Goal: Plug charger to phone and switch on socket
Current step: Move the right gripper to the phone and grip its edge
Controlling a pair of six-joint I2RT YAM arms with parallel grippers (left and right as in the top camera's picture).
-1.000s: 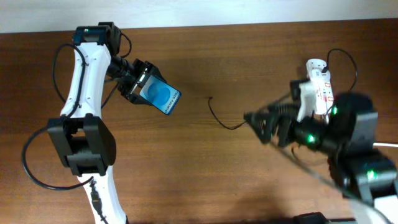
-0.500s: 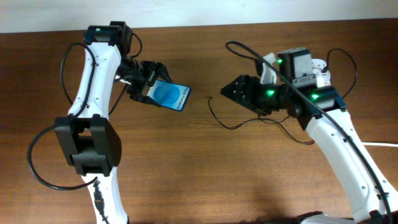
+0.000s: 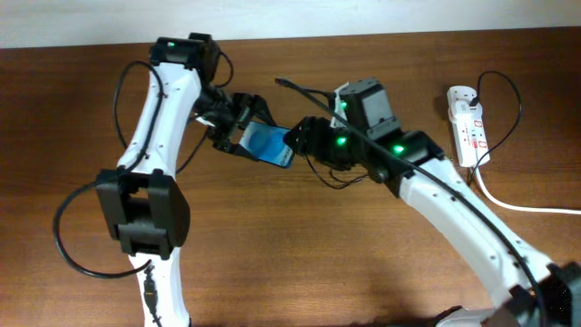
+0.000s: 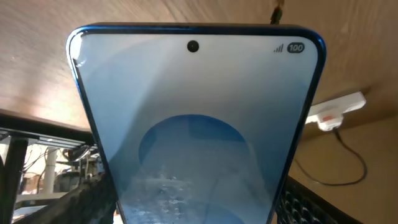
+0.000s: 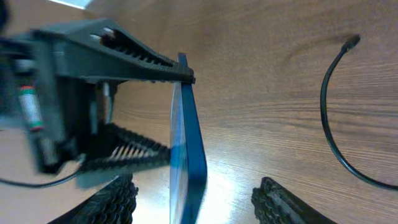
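My left gripper [image 3: 238, 127] is shut on the phone [image 3: 270, 145], a slim blue-screened handset held above the table; it fills the left wrist view [image 4: 193, 118]. My right gripper [image 3: 298, 138] is open at the phone's free end. In the right wrist view the phone [image 5: 186, 143] stands edge-on between my right fingers [image 5: 199, 205], touching neither. The charger [image 5: 326, 118], a thin black cable, lies curled on the wood to the right, its plug tip [image 5: 353, 41] free. The socket [image 3: 467, 127], a white power strip, lies at the far right.
The strip's thick white cord [image 3: 513, 202] runs off the right edge. A thin black cable [image 3: 517, 104] loops beside the strip. The strip also shows in the left wrist view [image 4: 336, 112]. The table is bare brown wood [image 3: 272, 263].
My left arm has carried the phone to the right, toward the table's middle. My right arm has swung left from near the socket, and its open fingers now flank the phone's end.
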